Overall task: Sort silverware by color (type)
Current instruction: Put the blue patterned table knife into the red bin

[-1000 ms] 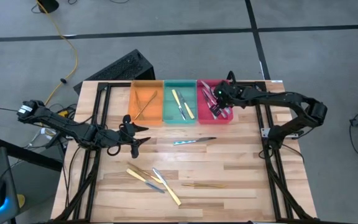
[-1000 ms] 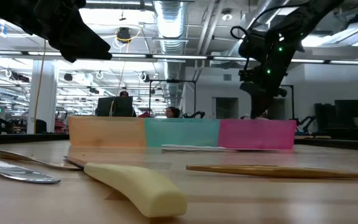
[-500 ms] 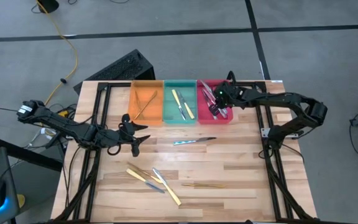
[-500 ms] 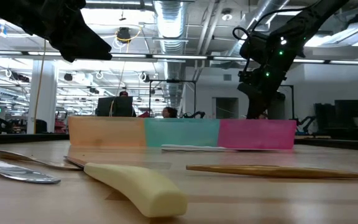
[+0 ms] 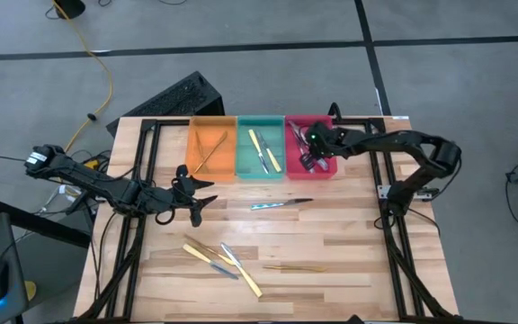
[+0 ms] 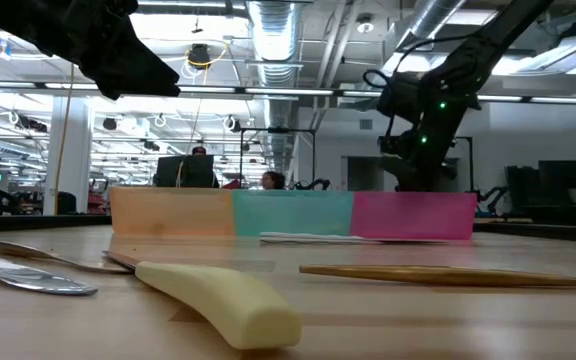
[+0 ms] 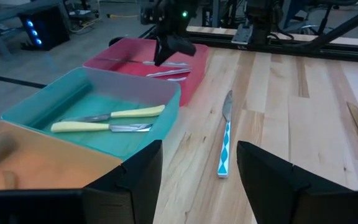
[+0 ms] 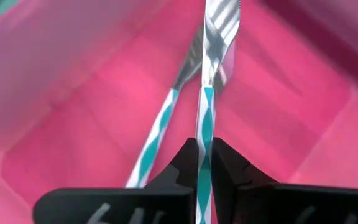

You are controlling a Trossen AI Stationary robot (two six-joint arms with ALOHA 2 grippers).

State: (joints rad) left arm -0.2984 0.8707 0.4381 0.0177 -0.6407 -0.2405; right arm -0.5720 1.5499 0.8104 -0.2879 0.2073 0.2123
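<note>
1. while the left gripper [image 5: 193, 195] hangs over the table's [image 5: 349, 243] nine o'clock side, its fingers [image 7: 135, 180] stand half open with nothing between them.
2. right gripper [image 5: 308, 158] is at one o'clock, down in the red tray [image 5: 333, 170]; its jaws are pinched nearly shut on the teal-and-white handle of a fork [image 8: 205, 99], as the right wrist view shows.
3. that fork points away from the gripper over the red floor, beside a second piece [image 8: 160, 124] with the same handle lying in the tray.
4. trays sit in a row at twelve o'clock: orange tray [image 5: 192, 148], green tray [image 5: 239, 148], red tray.
5. orange tray holds thin bronze pieces [image 5: 210, 147].
6. green tray holds two yellow-handled pieces [image 7: 107, 120] side by side.
7. a knife [image 5: 281, 204] with a blue-patterned handle lies alone on the wood at centre, just at six o'clock of the green and red trays.
8. at six to seven o'clock lies a loose cluster [image 5: 223, 259]: yellow-handled, bronze and bluish pieces, some crossing.
9. one thin bronze piece [image 5: 295, 267] lies flat just at three o'clock of that cluster.
</note>
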